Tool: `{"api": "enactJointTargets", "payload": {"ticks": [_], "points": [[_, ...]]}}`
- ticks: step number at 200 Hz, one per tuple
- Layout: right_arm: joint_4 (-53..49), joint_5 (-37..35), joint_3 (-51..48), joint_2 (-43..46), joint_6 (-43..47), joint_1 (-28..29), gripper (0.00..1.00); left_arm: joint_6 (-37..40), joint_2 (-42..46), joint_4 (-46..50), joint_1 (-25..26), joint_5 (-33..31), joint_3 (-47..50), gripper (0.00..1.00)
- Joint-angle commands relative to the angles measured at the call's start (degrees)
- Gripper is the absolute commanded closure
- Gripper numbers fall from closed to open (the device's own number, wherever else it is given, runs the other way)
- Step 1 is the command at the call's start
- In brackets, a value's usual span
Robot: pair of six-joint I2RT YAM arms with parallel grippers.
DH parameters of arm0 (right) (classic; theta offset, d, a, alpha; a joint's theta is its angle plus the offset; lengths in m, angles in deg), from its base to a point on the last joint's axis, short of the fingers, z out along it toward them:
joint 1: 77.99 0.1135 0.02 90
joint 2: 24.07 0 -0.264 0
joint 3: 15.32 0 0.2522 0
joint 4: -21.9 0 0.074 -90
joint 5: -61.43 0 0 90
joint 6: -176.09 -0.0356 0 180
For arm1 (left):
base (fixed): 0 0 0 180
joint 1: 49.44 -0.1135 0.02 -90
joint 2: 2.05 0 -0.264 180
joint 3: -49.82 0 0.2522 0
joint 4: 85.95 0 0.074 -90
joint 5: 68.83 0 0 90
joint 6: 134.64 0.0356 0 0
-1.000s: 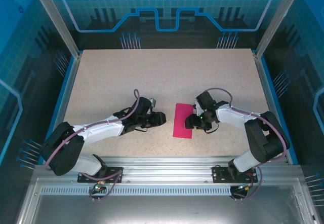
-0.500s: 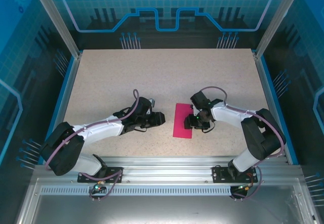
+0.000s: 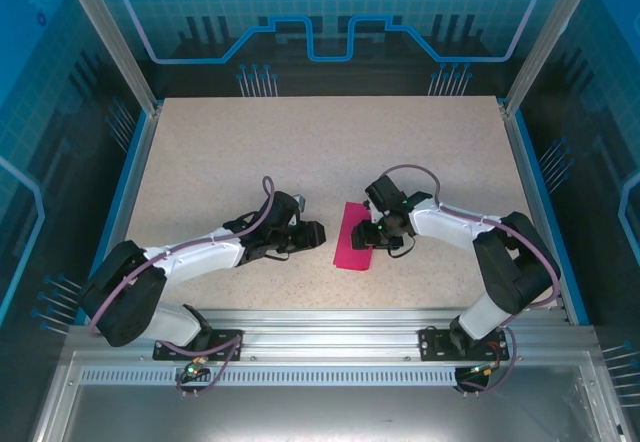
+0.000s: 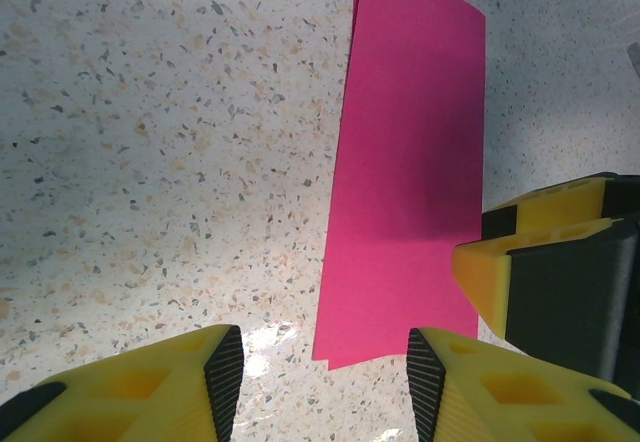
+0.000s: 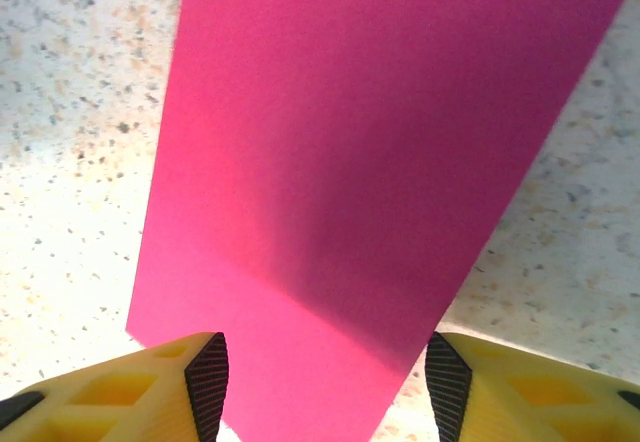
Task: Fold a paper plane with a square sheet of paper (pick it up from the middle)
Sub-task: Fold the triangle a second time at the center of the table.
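Magenta-pink thin paper sheet (image 3: 346, 252) lay flat on the speckled beige bench (image 3: 300, 142) as a narrow rectangle, midway between the two arms. We noted the right end effector (image 3: 366, 234) low over its right long edge, yellow fingers (image 5: 170, 382) spread, the sheet's edge lying between them, not pinched. We noted the left end effector (image 3: 316, 232) just beside the sheet's left edge, also spread, holding nothing.

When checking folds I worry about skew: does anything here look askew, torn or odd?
Nothing looks damaged: the pink paper lies flat as a narrow rectangle, with no tears or crumples visible. It sits slightly skewed to the table edges, with the right claw open over its right side.
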Motion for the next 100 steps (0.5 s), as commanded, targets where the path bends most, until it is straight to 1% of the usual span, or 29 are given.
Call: {"api": "enactJointTargets", "payload": {"ticks": [1,13,28,41,61,74,100], "points": [[-2.01,2.38,2.50,-0.07,1.82,0.35,0.40,0.75,1.03,2.04,-0.42,-1.11,-0.44,0.49],[-5.53,-2.29,2.72,1.10,2.84,0.34,0.38,0.75,1.62,2.24,-0.37,-1.50,-0.23,0.49],[-8.83,-7.69,2.42,3.85,6.24,0.46,0.35,0.84,2.71,2.55,-0.45,-2.37,0.30,0.50],[-10.93,-10.10,2.61,6.73,9.55,0.59,0.32,0.93,3.61,2.84,-0.75,-3.15,0.89,0.49],[-13.34,-11.70,3.93,10.71,14.63,2.29,0.31,0.94,4.93,2.95,-1.30,-3.81,1.74,0.49],[-14.63,-12.52,4.88,12.43,18.73,4.59,0.30,0.93,5.94,2.94,-1.85,-4.28,2.38,0.49],[-13.97,-20.65,5.62,12.67,25.35,12.25,0.30,1.44,7.71,3.06,-3.61,-3.91,3.34,0.49]]}}
